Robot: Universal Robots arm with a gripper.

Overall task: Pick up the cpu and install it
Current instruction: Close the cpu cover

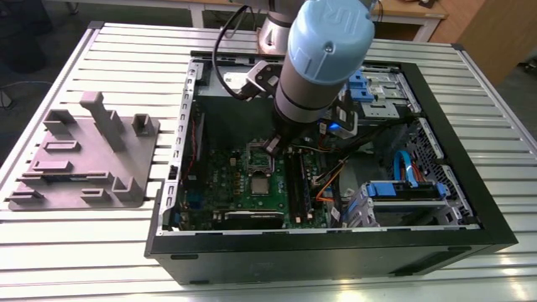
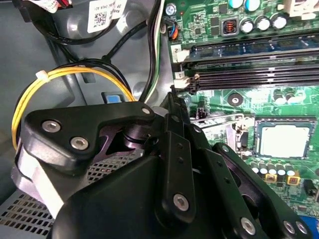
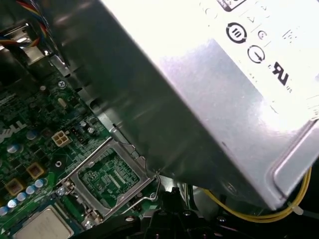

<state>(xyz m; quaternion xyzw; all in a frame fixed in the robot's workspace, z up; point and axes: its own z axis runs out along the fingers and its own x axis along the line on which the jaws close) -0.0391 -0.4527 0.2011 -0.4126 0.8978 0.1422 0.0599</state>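
Note:
The cpu (image 1: 258, 185) is a small silvery square lying flat in its socket on the green motherboard (image 1: 220, 189), inside the open computer case (image 1: 336, 242). The second wrist view has the cpu (image 2: 284, 139) beside a thin wire lever (image 2: 219, 119). In the first wrist view the cpu (image 3: 45, 226) lies next to the socket's metal frame (image 3: 112, 177), which is swung open. My gripper (image 1: 273, 146) hangs just behind the open frame. Its black fingers meet at the tip (image 2: 172, 97) with nothing between them.
A silver power supply box (image 3: 224, 89) sits close above the socket area, with yellow cables (image 2: 75, 74) under it. Long memory slots (image 2: 259, 64) run beside the socket. Blue drive bays (image 1: 403, 189) fill the case on the exterior view's right. A grey fixture plate (image 1: 84, 157) lies on the slatted table.

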